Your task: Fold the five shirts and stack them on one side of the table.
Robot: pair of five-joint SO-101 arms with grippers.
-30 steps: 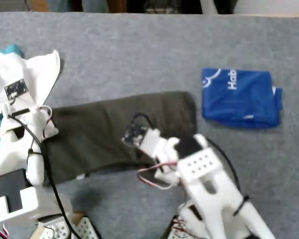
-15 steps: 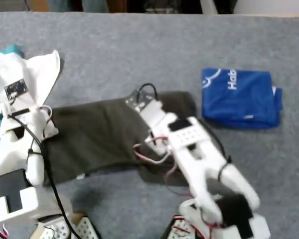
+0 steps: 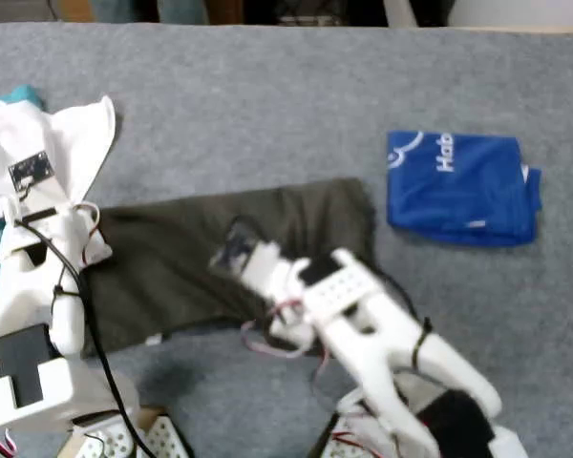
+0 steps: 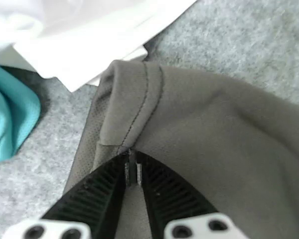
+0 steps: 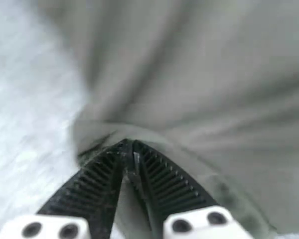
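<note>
A dark olive shirt (image 3: 181, 253) lies partly folded across the middle of the grey table. My left gripper (image 4: 133, 167) is shut on the olive shirt (image 4: 209, 144) near a stitched hem at its left end, beside the white shirt (image 4: 89, 45). My right gripper (image 5: 128, 152) is shut on a fold of the olive shirt (image 5: 189, 89); in the high view that arm (image 3: 344, 305) lies over the shirt's right part. A folded blue shirt (image 3: 461, 187) rests at the right. A white shirt (image 3: 48, 143) and a teal shirt (image 3: 21, 95) are heaped at the left.
The grey table (image 3: 267, 95) stretches bare behind the shirts. The arm bases (image 3: 105, 429) stand at the near edge. Teal cloth (image 4: 10, 114) lies close to my left gripper.
My right arm moved a little over the olive shirt and came down slightly. The left arm stayed put.
</note>
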